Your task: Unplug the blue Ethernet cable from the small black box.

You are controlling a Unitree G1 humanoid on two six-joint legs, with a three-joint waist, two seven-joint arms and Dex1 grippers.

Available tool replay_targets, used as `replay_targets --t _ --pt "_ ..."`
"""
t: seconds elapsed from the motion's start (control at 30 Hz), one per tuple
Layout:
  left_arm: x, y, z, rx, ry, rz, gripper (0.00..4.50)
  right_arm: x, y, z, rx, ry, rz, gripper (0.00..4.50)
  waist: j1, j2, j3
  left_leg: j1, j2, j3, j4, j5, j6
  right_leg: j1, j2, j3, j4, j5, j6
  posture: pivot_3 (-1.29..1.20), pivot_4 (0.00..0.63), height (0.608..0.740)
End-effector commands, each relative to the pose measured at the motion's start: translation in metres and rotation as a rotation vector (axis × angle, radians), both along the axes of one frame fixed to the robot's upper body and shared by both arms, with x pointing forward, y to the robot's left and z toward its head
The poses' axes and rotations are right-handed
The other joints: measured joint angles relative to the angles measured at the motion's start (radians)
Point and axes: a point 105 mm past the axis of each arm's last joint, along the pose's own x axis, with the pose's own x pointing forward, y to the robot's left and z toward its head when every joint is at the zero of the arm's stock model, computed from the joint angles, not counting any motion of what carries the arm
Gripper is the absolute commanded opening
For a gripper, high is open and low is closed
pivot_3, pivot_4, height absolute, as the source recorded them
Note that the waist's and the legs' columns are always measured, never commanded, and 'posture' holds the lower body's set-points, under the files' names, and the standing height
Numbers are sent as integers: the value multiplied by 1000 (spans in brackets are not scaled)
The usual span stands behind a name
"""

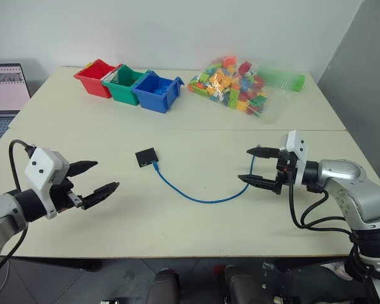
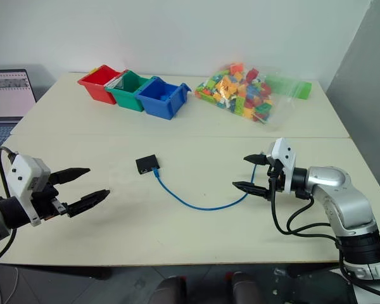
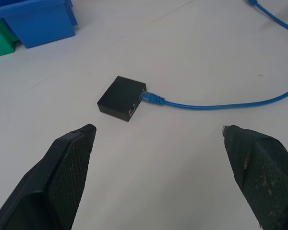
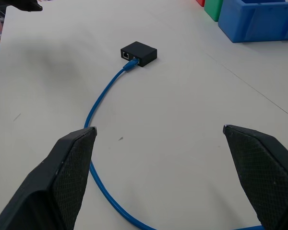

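Silver arms, white wrist blocks, black cables, black two-fingered tools (image 1: 93, 179)

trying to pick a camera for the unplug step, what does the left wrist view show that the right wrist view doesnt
Left wrist view alone: the plug seated in the small black box, seen close up, with that arm's own open tool framing it.

Right wrist view alone: the long curve of the blue Ethernet cable running back between the right tool fingers, also open.

Both share: box, cable still plugged in, the blue bin and the pale table.
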Motion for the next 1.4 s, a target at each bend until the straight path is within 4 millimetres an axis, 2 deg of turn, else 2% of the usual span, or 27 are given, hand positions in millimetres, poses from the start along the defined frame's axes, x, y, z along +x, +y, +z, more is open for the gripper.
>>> replay_targets --t 0.03,0.4,0.53,0.73,0.8,0.9,1.07,1.17,1.27,1.4 --pt "-1 -6 12 1 -53 -33 4500 -2 -2 7 -12 -41 12 4471 0 0 0 0 0 0 0 0 0 0 0 0 0 0 0 0 150 740" --pt "1 -7 10 35 -53 -33 4500 -6 3 -4 -58 -45 40 4471 0 0 0 0 0 0 0 0 0 0 0 0 0 0 0 0 150 740" --pt "-4 -5 1 57 -22 -65 4500 -10 25 -22 -97 -40 93 4471 -3 0 0 0 0 0 0 0 0 0 0 0 0 0 0 0 150 740" --pt "-15 4 -18 131 66 -151 4500 -13 79 -52 -155 -39 182 4471 -14 1 1 0 1 0 0 0 0 -1 0 0 1 0 0 0 150 740" --pt "-17 9 -21 157 83 -166 4500 -13 91 -63 -193 -44 200 4471 -16 1 1 0 1 0 0 0 0 -1 0 0 1 0 -1 0 150 740" --pt "-19 12 -21 169 86 -180 4500 -12 102 -73 -235 -59 209 4471 -13 1 0 0 0 0 0 0 0 -1 0 0 1 0 -1 0 150 740" --pt "-18 21 -20 186 81 -170 4500 14 126 -80 -203 -60 59 4471 -15 0 0 0 1 0 0 0 0 -1 0 0 1 0 -1 0 150 740" --pt "-19 20 -23 195 84 -183 4500 14 133 -85 -219 -45 53 4471 -17 0 0 0 1 0 0 0 0 -2 0 0 2 0 -1 0 150 740" --pt "-18 18 -23 195 74 -193 4500 11 132 -90 -251 -52 73 4010 -17 0 0 0 1 0 0 0 0 -1 0 0 1 0 -2 0 150 740" --pt "-15 14 -20 189 58 -206 4500 7 128 -91 -279 -53 97 3024 -16 0 0 0 1 0 0 0 0 -1 0 -1 2 0 -1 0 150 740"
